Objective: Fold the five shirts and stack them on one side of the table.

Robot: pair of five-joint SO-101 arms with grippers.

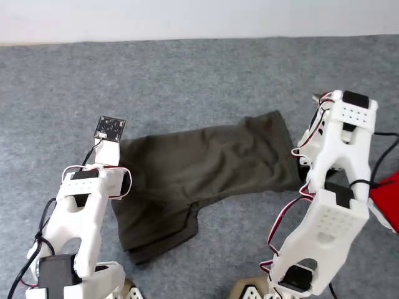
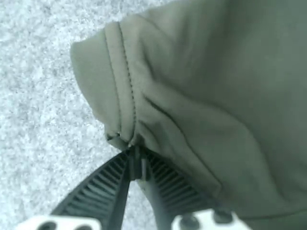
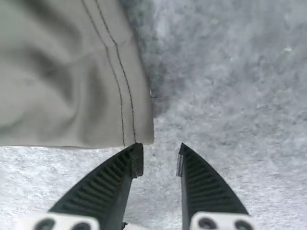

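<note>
One olive-green fabric shirt [image 1: 206, 168] lies with its long axis side to side on my grey counter [image 1: 187, 75]. My left tool [image 2: 136, 167] is clenched on its hem; my right tool [image 3: 159, 160] is released.

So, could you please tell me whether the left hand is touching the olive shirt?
Touching. The left wrist view shows the left hand pinched shut on the hemmed edge of the olive shirt.

1. It looked like a robotics test bench: my white printed left arm [image 1: 78, 218] and right arm [image 1: 333, 205], wiring [image 1: 272, 235] exposed.
2. Grey felt-like cloth covered my worktop [image 1: 187, 81], before a bare pale wall [image 1: 187, 18].
</note>
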